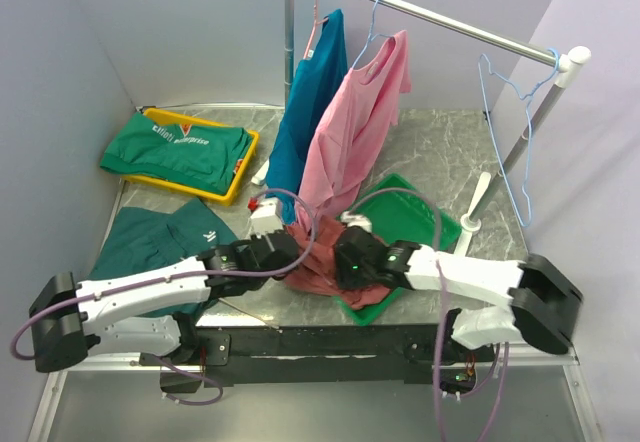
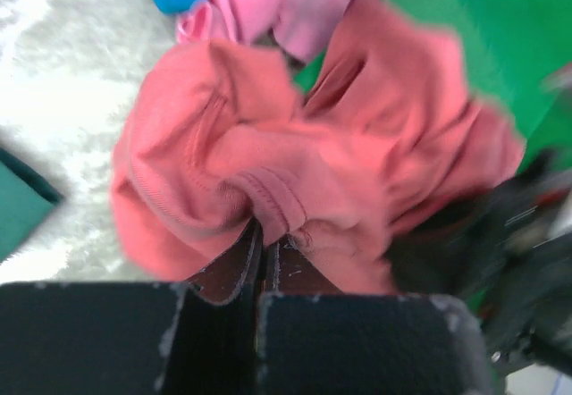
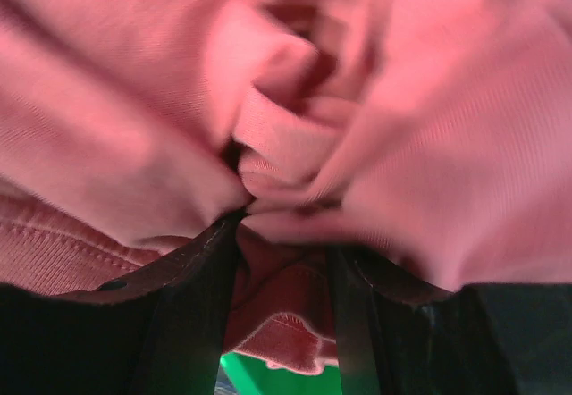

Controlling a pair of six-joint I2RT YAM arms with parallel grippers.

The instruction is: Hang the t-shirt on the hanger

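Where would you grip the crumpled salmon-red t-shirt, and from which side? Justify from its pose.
Pinch the stitched band of the t-shirt, coming in low from the near side. The cloth lies heaped, and that thick fold juts toward the arms, offering a firm ridge.

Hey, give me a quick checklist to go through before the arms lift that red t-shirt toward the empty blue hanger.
1. Left fingers gripping the t-shirt: ok, shut on a fold.
2. Right fingers gripping the t-shirt: not ok, fabric lies loose in their gap.
3. The hanger free: ok, it hangs empty at the right end of the rail.
4. T-shirt spread out: not ok, it is bunched in a heap.
5. Neck opening found: cannot tell, the folds hide it.
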